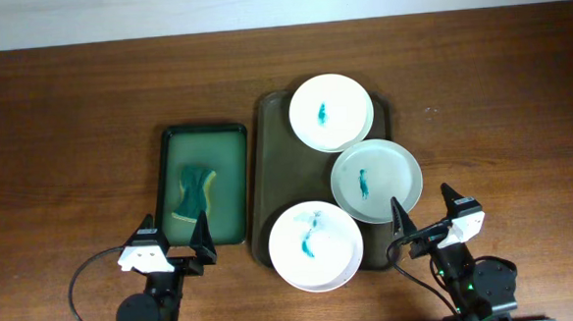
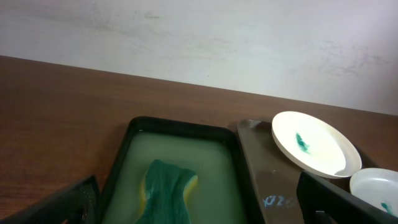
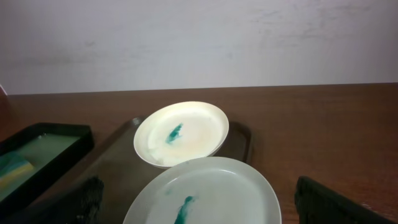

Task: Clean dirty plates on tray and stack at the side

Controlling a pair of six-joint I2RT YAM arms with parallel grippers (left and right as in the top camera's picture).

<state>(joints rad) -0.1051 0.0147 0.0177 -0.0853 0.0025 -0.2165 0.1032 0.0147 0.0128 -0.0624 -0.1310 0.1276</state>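
Note:
Three white plates with teal smears lie on a dark brown tray (image 1: 269,142): a far one (image 1: 330,111), a middle right one (image 1: 376,180) and a near one (image 1: 314,245). A teal and yellow sponge (image 1: 195,190) lies in a green basin (image 1: 203,135) left of the tray. My left gripper (image 1: 175,243) is open and empty at the near end of the basin; the sponge (image 2: 168,194) shows between its fingers. My right gripper (image 1: 428,215) is open and empty just near the middle plate (image 3: 205,193); the far plate (image 3: 181,132) lies beyond.
The brown wooden table (image 1: 68,113) extends on both sides. The basin has a green floor (image 2: 186,158). The tray's rim (image 2: 249,155) runs beside the basin. A pale wall (image 3: 199,43) stands behind the table.

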